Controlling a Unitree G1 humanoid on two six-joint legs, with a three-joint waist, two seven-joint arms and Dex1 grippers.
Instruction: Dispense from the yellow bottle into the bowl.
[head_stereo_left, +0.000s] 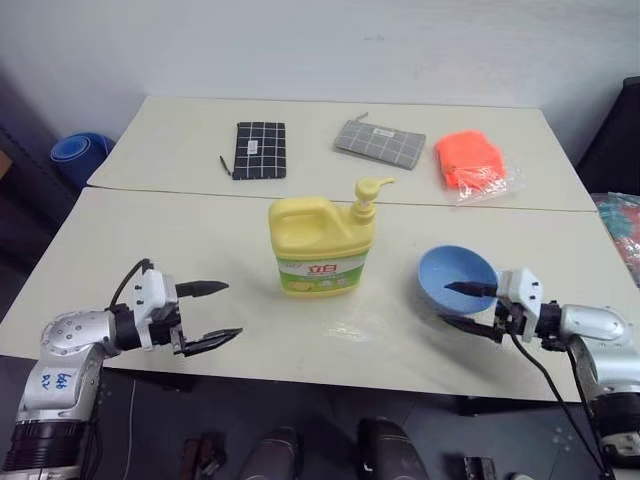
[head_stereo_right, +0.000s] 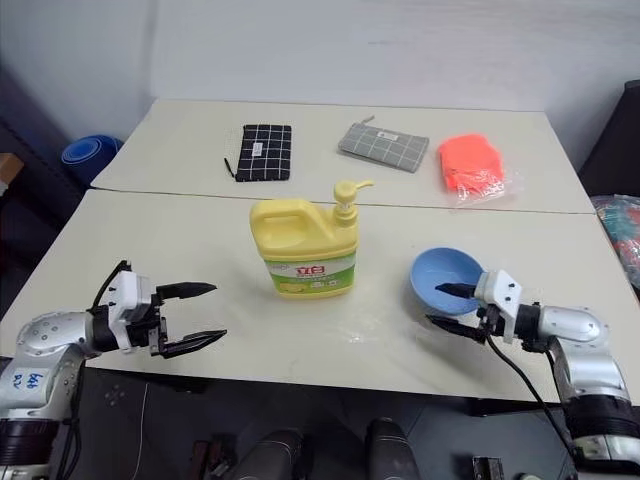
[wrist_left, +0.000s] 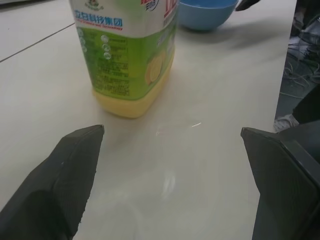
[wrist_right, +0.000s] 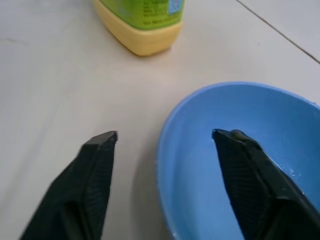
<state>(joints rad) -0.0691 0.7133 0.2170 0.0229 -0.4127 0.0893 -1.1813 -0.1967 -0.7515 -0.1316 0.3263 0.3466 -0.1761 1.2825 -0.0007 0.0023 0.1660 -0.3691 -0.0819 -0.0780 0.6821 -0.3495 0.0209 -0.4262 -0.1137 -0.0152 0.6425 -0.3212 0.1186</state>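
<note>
Standing upright mid-table (head_stereo_left: 150, 240), bottle (head_stereo_left: 322, 243) w/ bowl (head_stereo_left: 456, 276) to its right. Left gripper (head_stereo_left: 212, 314) spread wide, empty, well left of bottle. Right gripper (head_stereo_left: 462, 305) spread, straddling bowl's rim.

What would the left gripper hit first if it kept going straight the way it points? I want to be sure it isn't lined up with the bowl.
Probably the yellow bottle: the open left gripper points at its lower body. The bowl lies farther on, behind and beside the bottle.
</note>
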